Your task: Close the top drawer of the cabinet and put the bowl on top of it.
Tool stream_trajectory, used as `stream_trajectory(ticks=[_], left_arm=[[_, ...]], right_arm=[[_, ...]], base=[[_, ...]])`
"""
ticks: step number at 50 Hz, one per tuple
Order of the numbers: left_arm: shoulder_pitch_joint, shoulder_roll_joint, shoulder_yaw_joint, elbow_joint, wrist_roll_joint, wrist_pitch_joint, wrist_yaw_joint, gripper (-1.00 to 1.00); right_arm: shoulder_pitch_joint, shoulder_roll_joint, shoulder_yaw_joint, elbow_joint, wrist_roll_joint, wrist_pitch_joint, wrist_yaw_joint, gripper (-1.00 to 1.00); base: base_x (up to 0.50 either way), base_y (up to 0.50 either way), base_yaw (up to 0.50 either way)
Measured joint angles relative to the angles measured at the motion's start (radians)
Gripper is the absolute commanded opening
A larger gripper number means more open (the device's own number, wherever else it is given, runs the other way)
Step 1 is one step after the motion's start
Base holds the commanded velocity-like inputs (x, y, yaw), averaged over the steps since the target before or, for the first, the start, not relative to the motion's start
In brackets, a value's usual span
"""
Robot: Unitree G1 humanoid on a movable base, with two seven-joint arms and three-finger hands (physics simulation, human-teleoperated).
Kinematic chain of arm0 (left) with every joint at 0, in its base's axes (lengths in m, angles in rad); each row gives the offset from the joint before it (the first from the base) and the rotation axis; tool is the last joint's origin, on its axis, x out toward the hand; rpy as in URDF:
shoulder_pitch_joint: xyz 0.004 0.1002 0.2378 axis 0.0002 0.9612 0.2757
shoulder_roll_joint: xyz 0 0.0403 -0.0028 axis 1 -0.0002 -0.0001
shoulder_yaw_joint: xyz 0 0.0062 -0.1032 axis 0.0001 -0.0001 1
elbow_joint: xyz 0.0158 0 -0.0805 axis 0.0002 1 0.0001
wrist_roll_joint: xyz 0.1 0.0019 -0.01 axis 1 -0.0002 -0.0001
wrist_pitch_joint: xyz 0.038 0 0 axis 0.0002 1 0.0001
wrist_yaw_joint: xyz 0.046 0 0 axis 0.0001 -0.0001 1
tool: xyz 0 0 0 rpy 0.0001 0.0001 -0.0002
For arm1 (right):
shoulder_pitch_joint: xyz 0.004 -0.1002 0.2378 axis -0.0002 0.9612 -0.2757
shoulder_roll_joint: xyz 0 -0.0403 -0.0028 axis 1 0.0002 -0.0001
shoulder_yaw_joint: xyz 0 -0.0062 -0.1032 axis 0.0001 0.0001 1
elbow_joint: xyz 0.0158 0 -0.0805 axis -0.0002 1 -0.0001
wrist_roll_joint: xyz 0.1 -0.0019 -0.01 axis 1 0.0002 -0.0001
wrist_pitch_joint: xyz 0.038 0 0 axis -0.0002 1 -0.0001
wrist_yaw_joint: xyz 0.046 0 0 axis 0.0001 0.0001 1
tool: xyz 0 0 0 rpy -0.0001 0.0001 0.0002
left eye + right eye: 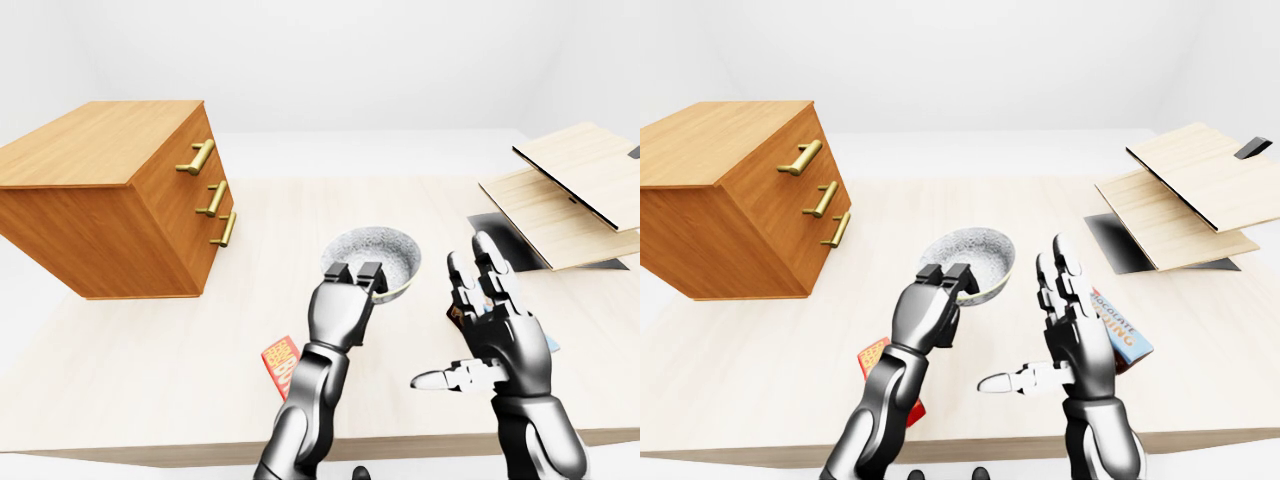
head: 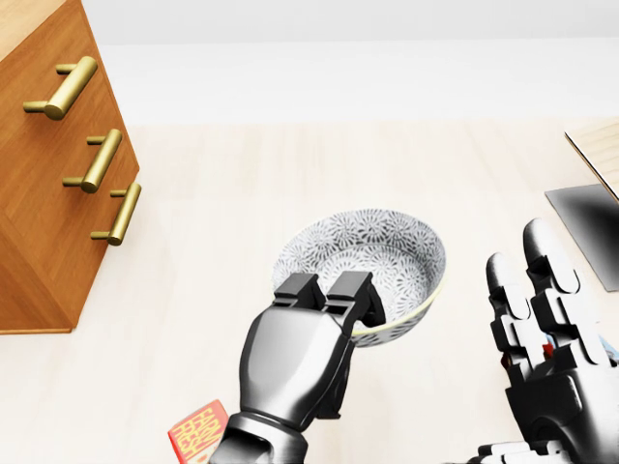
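Note:
A wooden cabinet [image 1: 110, 190] stands at the left of the table, and its three drawer fronts look flush. The top brass handle [image 2: 66, 87] points toward the table's middle. A grey patterned bowl [image 2: 387, 256] hangs tilted above the tabletop, to the right of the cabinet. My left hand [image 2: 327, 292] is shut on the bowl's near rim, with two fingers hooked over the edge. My right hand [image 2: 542, 319] stands open to the right of the bowl, fingers spread upward and apart from it.
A red packet [image 1: 281, 364] lies under my left forearm. A chocolate box [image 1: 1120, 338] lies behind my right hand. Stacked wooden boards [image 1: 570, 190] and a dark mat [image 2: 590, 227] sit at the right. The table's near edge [image 1: 120, 448] runs along the bottom.

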Motion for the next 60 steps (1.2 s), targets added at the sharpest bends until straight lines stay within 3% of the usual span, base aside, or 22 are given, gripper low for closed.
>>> stream_trajectory(ticks=[25,60], left_arm=[[-0.077,-0.029,0.065,-0.234,0.094,0.0,-0.28,-1.0],[-0.373,-0.024,0.27,-0.29,0.115,0.0,-0.531,-1.0]], right_arm=[[-0.018,-0.015,0.015,0.028,-0.011,0.0,-0.022,1.0],[-0.018,-0.024,0.043,0.04,-0.024,0.0,-0.027,1.0]], base=[[0.0,0.0,0.0],[0.0,0.0,0.0]])
